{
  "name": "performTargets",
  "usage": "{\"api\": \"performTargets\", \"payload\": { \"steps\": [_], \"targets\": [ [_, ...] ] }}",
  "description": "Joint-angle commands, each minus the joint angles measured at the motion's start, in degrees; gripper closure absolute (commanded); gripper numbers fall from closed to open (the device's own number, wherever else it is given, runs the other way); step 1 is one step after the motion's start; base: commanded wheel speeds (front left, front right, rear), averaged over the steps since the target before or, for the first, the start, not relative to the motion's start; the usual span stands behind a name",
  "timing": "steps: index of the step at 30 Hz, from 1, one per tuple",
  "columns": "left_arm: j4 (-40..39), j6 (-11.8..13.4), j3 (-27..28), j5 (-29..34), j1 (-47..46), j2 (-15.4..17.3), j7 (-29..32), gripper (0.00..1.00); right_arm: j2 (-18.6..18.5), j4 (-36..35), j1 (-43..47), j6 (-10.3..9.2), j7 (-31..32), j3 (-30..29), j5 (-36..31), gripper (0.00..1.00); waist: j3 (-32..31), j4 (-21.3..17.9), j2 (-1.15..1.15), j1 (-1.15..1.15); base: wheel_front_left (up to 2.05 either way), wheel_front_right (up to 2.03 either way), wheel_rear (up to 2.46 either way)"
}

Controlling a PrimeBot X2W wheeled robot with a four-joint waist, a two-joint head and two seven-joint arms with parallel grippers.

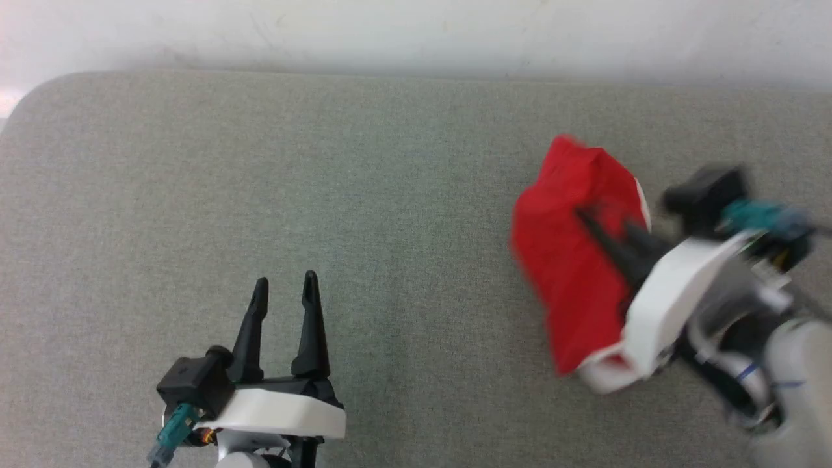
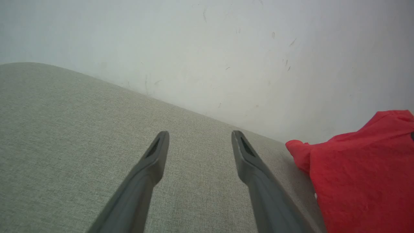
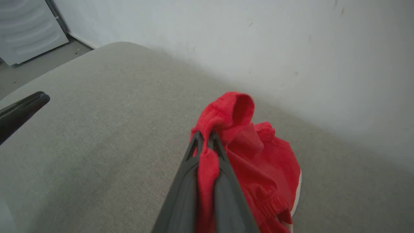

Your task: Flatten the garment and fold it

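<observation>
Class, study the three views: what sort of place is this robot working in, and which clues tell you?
Probably a plain indoor room, perhaps a test space: a grey fabric-covered padded surface against a scuffed white wall, with grey floor beyond its rounded corner.

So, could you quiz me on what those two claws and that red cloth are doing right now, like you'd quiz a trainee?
1. True or false: the left gripper is holding the red garment.
2. Multiple choice: the right gripper is A) open above the grey cushion, B) shut on the garment, C) shut on nothing.
3. Short answer: is the garment spread flat or bunched up?

Key:
1. False. Its jaws stand open and empty.
2. B.
3. Bunched up.
</observation>
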Motion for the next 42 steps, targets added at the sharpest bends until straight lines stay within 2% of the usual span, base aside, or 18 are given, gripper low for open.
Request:
{"api": "performTargets", "payload": {
  "steps": [1, 10, 11, 12, 13, 16, 18, 23, 28, 29, 34, 37, 42],
  "targets": [
    [0.32, -0.25, -0.35, -0.18, -0.42, -0.12, -0.18, 0.0, 0.55, 0.94, 2.09, -0.05, -0.82, 2.71, 0.33, 1.0, 1.11, 0.33, 0.0, 0.0, 0.0, 0.0, 0.0],
    [2.07, -0.79, -1.02, -0.62, -2.47, -0.13, -0.17, 0.0, 4.73, 10.04, 5.56, -0.05, -8.58, 15.77, 0.74, 1.0, 2.85, 2.44, 0.0, 0.0, 0.0, 0.0, 0.0],
    [2.21, -0.79, -0.98, -0.65, -2.5, -0.13, -0.17, 0.0, 4.86, 10.85, 5.26, -0.05, -9.15, 16.92, 0.68, 0.69, 2.83, 2.62, 0.0, 0.0, 0.0, 0.0, 0.0],
    [2.36, -0.81, -0.99, -0.7, -2.53, -0.13, -0.18, 0.0, 4.89, 11.66, 4.99, -0.05, -9.37, 17.95, 0.71, 0.27, 2.78, 2.79, 0.0, 0.0, 0.0, 0.0, 0.0],
    [2.5, -0.82, -1.0, -0.74, -2.56, -0.14, -0.18, 0.0, 4.85, 12.36, 4.69, -0.05, -9.37, 18.79, 0.99, 0.0, 2.72, 2.95, 0.0, 0.0, 0.0, 0.0, 0.0],
    [2.97, -0.83, -1.08, -0.96, -2.5, -0.15, -0.2, 0.0, 4.69, 13.11, 3.47, -0.05, -10.34, 18.81, 1.7, 0.0, 2.27, 3.25, 0.0, 0.0, 0.0, 0.0, 0.0],
    [3.17, -0.78, -1.03, -1.16, -2.32, -0.17, -0.21, 0.0, 4.54, 12.98, 2.89, -0.05, -11.26, 16.84, 1.78, 0.0, 1.82, 3.26, 0.0, 0.0, 0.0, 0.0, 0.0],
    [3.22, -0.66, -0.76, -1.33, -1.69, -0.19, -0.24, 0.0, 5.31, 10.88, 4.75, -0.05, -12.83, 6.07, 0.42, 0.0, 0.74, 3.11, 0.0, 0.0, 0.0, 0.0, 0.0],
    [2.71, -0.62, -0.28, -1.25, -0.96, -0.18, -0.25, 0.0, 5.96, 6.58, 11.16, -0.05, -10.54, -5.48, -3.18, 0.0, 0.35, 2.59, 0.0, 0.0, 0.0, 0.0, 0.0],
    [2.71, -0.62, -0.28, -1.25, -0.96, -0.18, -0.25, 0.0, 5.96, 6.58, 11.16, -0.05, -10.54, -5.48, -3.18, 0.0, 0.35, 2.59, 0.0, 0.0, 0.0, 0.0, 0.0],
    [2.38, -0.79, -0.28, -0.9, -0.81, -0.09, -0.26, 0.0, 5.78, 4.24, 17.8, -0.05, -7.22, -13.7, -7.93, 0.0, 0.8, 2.0, 0.0, 0.0, 0.0, 0.0, 0.0],
    [2.24, -0.92, -0.28, -0.77, -1.15, 0.08, -0.26, 0.0, 6.1, 4.73, 20.11, -0.05, -6.06, -15.29, -9.41, 0.0, 1.31, 1.83, 0.0, 0.0, 0.0, 0.0, 0.0],
    [1.95, -0.91, -0.46, -0.26, -2.08, 0.75, -0.13, 0.0, 6.92, 8.98, 19.42, -0.05, -6.63, -13.93, -10.26, 0.0, 2.27, 1.92, 0.0, 0.0, 0.0, 0.0, 0.0]
  ]
}}
